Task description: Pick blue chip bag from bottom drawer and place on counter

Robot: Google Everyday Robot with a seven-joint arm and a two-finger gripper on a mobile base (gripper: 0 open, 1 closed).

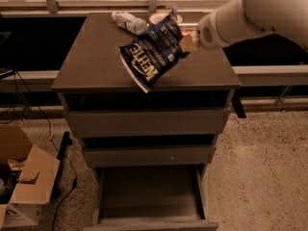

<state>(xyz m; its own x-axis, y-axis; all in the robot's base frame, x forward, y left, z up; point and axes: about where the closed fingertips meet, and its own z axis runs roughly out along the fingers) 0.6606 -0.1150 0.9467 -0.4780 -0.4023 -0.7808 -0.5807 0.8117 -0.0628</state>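
The blue chip bag (153,54), dark navy with white lettering, hangs tilted above the counter (91,61), over its middle. My gripper (186,41) is shut on the bag's right edge and holds it in the air, with my white arm reaching in from the upper right. The bottom drawer (149,196) stands pulled open at the foot of the cabinet and its inside shows nothing in it.
A clear plastic bottle (129,22) lies at the back of the counter, with a white bowl (159,17) beside it, partly hidden by the bag. An open cardboard box (21,182) and a black cable (62,148) lie on the floor at left.
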